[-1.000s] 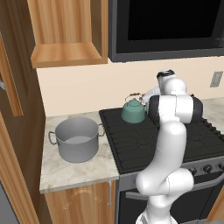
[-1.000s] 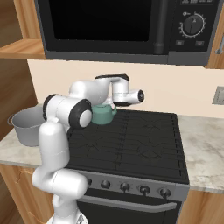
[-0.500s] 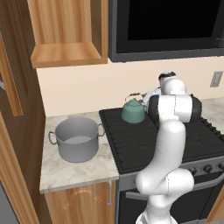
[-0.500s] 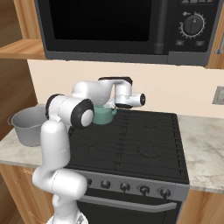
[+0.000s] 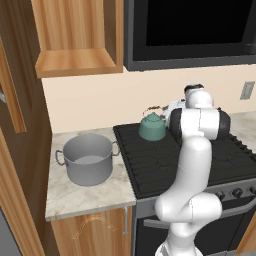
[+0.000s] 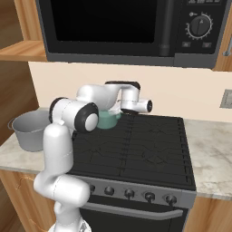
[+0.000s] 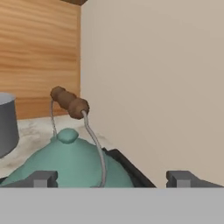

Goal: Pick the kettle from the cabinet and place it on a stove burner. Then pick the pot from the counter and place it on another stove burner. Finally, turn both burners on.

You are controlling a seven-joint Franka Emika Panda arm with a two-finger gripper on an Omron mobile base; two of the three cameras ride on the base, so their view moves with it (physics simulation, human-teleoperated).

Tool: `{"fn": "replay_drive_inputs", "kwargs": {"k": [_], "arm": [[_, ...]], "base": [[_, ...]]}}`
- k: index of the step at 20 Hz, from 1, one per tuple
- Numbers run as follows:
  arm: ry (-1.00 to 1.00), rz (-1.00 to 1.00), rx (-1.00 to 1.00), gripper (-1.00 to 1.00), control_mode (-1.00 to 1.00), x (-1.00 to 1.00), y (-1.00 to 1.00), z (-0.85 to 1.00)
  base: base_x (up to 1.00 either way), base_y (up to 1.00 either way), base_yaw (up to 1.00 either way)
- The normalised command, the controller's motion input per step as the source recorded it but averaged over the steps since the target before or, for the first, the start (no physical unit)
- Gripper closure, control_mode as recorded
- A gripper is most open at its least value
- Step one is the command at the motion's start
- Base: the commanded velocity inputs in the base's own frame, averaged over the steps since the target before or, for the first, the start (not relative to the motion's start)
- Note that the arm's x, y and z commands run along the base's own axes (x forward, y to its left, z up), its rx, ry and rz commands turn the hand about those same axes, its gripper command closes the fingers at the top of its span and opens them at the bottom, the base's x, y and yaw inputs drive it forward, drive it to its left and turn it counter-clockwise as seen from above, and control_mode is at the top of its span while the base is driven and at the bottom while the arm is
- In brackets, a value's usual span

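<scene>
- The left base view is showing the whole pot [image 5: 88,159] sitting on the counter [image 5: 75,192], left of the stove [image 5: 165,165].
- The kettle [image 5: 152,127] is standing on the stove's back left burner.
- The claw [image 7: 113,178] is spreading wide around the kettle, gripping nothing.
- In the right base view the arm is hiding the top of the kettle [image 6: 110,120].

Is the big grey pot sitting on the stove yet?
No, the pot stands on the counter beside the stove.
</scene>
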Motion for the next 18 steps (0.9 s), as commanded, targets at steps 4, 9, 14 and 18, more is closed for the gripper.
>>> {"fn": "replay_drive_inputs", "kwargs": {"k": [4, 9, 14, 18], "arm": [[-0.10, 0.04, -0.03, -1.00, -1.00, 0.00, -0.07, 0.03], [-0.10, 0.04, -0.06, -1.00, -1.00, 0.00, -0.12, 0.10], [-0.07, 0.04, -0.05, -1.00, -1.00, -0.02, -0.09, 0.07], [-0.08, 0.03, -0.05, -1.00, -1.00, -0.08, -0.05, 0.08]], "base": [[0.00, 0.00, 0.00], [0.00, 0.00, 0.00], [0.00, 0.00, 0.00], [0.00, 0.00, 0.00]]}}
